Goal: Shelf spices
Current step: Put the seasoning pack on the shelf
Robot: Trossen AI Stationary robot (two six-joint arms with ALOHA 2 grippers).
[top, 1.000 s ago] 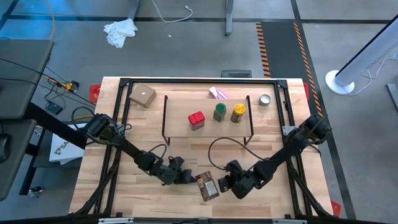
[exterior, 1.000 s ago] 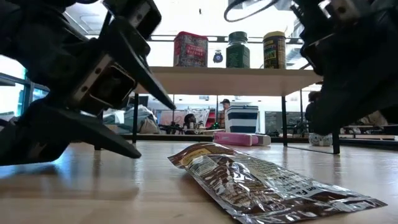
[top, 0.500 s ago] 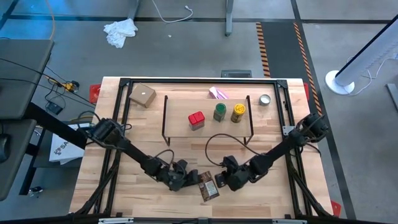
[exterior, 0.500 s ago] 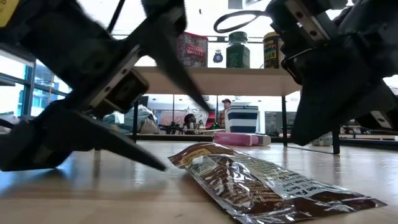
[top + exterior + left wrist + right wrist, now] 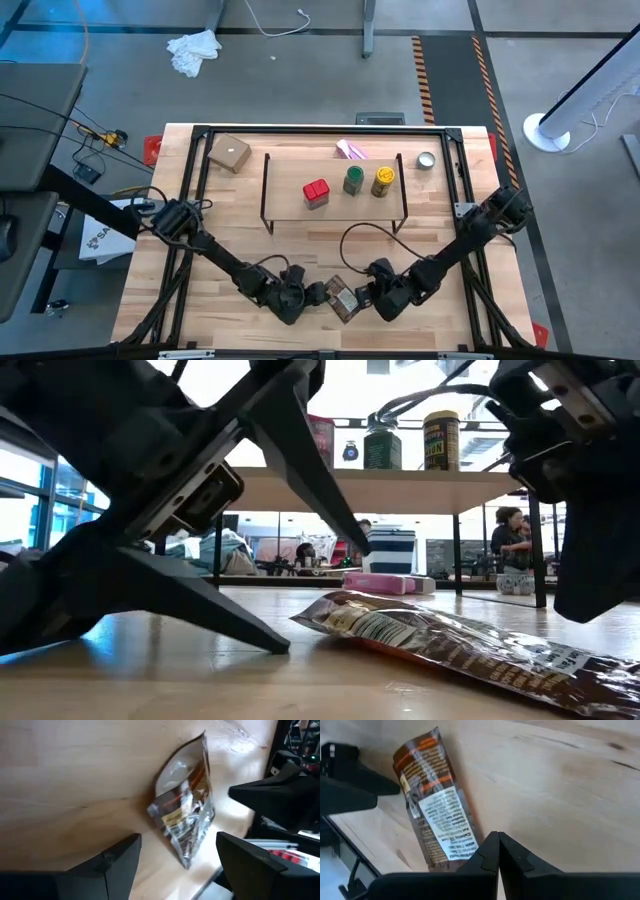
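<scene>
**Both end effectors at the packet near the front edge of the table**

High view: the flat orange-brown packet [image 5: 343,298] lies on the table [image 5: 235,235] close to its front edge, about the middle. The left end effector [image 5: 318,294] is just beside the packet on one side and the right end effector [image 5: 366,296] just beside it on the other. The shelf [image 5: 335,205] stands toward the back edge and carries the red boxy container [image 5: 316,193], the green-lidded jar [image 5: 353,180] and the yellow jar [image 5: 383,180].

Low view: the packet lies flat on the wood, with the two dark fingers of the left end effector spread apart next to it.

Left wrist view: the fingers [image 5: 115,862] are released, wide apart, and the packet lies ahead of them; nothing is grasped.

Right wrist view: the fingers [image 5: 487,855] are clenched together, with the tips at the packet's edge; whether they touch it I cannot tell.
</scene>
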